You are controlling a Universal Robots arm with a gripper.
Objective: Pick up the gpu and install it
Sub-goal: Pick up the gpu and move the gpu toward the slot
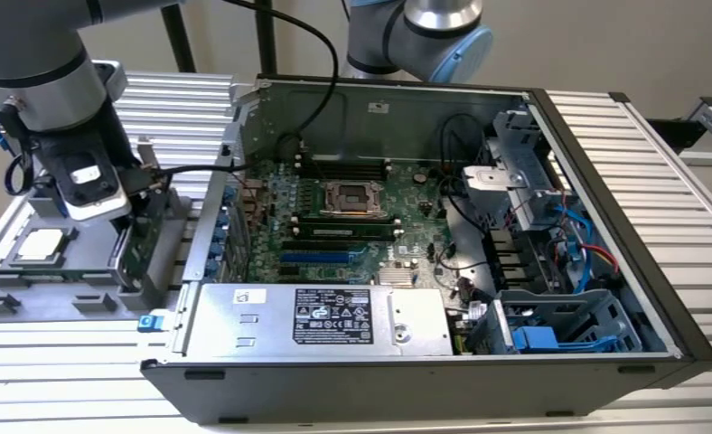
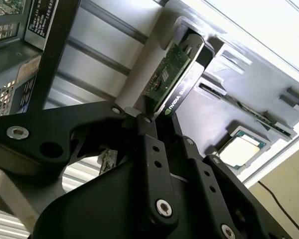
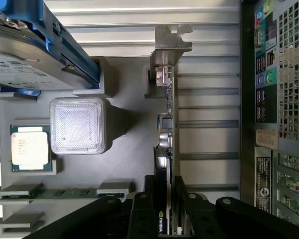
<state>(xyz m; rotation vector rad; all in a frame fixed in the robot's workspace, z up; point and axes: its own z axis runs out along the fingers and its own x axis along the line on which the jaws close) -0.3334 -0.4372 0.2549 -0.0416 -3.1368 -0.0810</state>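
gpu [image 3: 165, 134] gripped on edge at the parts tray

Ribbed aluminium desk [image 1: 645, 154] under a plain pale wall carries one open computer case [image 1: 392, 398]. At nine o'clock from the case in the exterior view sits one grey tray [image 1: 19, 303]. The gripper [image 3: 164, 196] hangs over that tray, its fingers pressed against both faces of the gpu. The card stands on its thin edge between them, with its silver bracket at the end away from the gripper, just beside a grey tray post. The tray also holds one blue-framed hard drive [image 3: 25, 64], one processor chip [image 3: 30, 149] and one memory stick [image 3: 65, 192].
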